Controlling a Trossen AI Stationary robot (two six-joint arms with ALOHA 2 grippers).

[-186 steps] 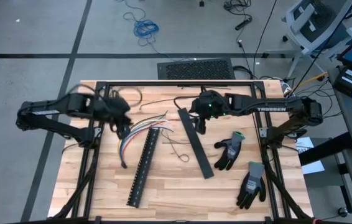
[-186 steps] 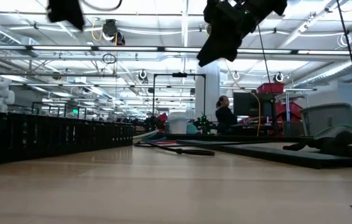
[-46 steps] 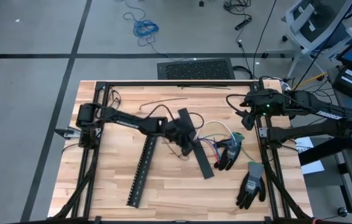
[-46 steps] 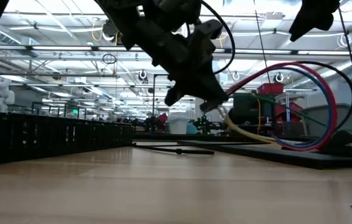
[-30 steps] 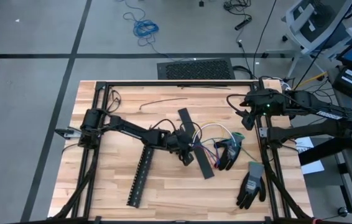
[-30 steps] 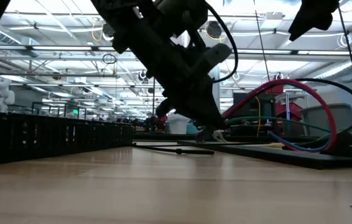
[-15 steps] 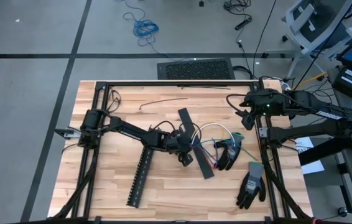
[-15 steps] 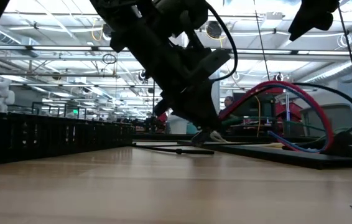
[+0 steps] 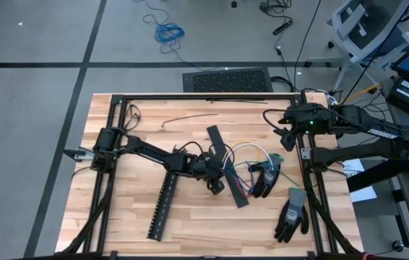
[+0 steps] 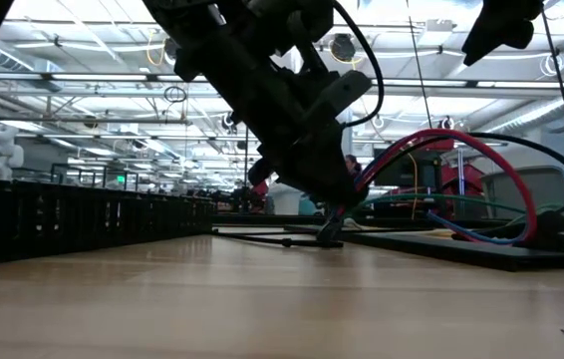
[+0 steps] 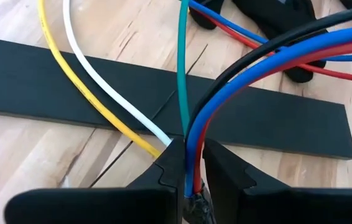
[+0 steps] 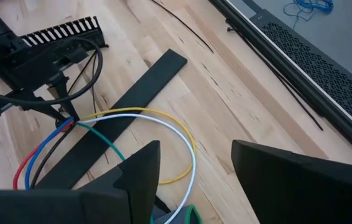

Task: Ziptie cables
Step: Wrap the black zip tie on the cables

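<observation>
While my left gripper (image 9: pixel 217 178) is reaching out to the middle of the table (image 9: pixel 132 209), I am pinching one end of the cables (image 11: pixel 191 134) between its fingers: the left wrist view is showing blue, red and black strands running down into the narrow gap, with the jaws closed in on them. The cables are arching up and over the flat black strip (image 9: pixel 227 167) and coming down near the black gloves (image 9: pixel 264 177) (yellow, white and green strands are looping out to one side). My gripper is sitting low, just above the wood beside the strip.

My right gripper (image 12: pixel 191 165) is waiting near the right rear corner of the table, well apart from the cables, its fingers standing wide apart with nothing between them.

To do this step well, I am judging that I should be keeping the strands gathered as one bundle, setting them down gently so none spring loose, and leaving the ends lying together where a tie can go around them. The springy loop could be pulling strands free.
</observation>
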